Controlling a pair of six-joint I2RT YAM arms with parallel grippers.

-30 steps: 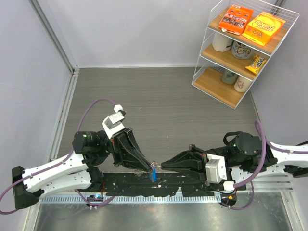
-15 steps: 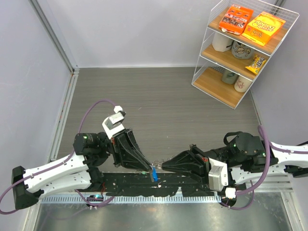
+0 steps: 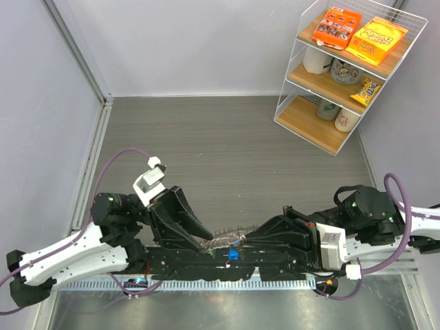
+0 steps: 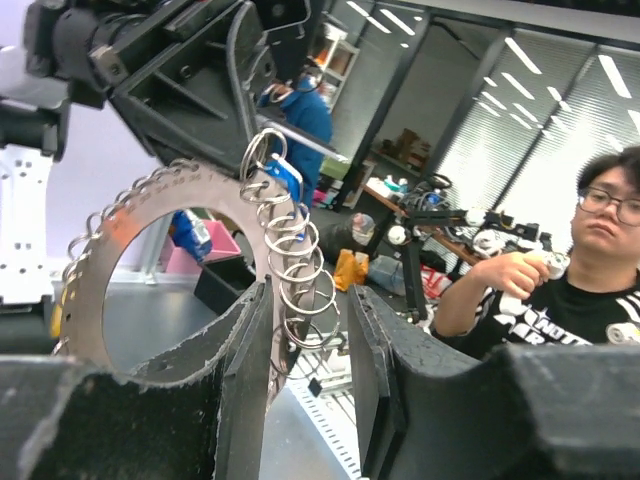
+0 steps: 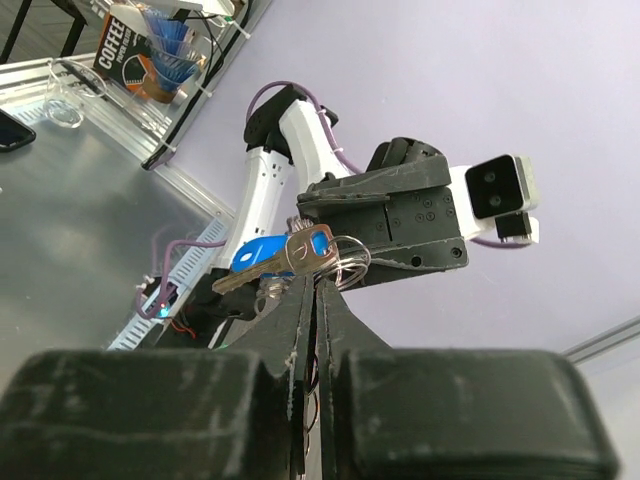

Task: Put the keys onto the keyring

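In the right wrist view's top corner I read "COFFEE" on a box (image 5: 120,48). Between the arms, the keyring (image 3: 230,240) is a flat silvery disc fringed with loops, with a blue key (image 3: 234,255) on it. My right claw (image 3: 249,238) clamps it, and the left claw (image 3: 209,238) stands parted around it.

The keyring (image 4: 190,185), a flat silvery metal ring fringed all round its outer edge with small wire split-loops, stood on edge above the near edge of the table, pinched at one side by the closed right gripper (image 5: 312,290), while its loop-lined rim sat in the gap between the parted fingers of the left gripper (image 4: 308,300). A blue-headed silvery key (image 5: 262,252) and a plain silvery metal key (image 5: 305,247) hung together from loops at the pinched side, lying nearly level and overlapping each other.
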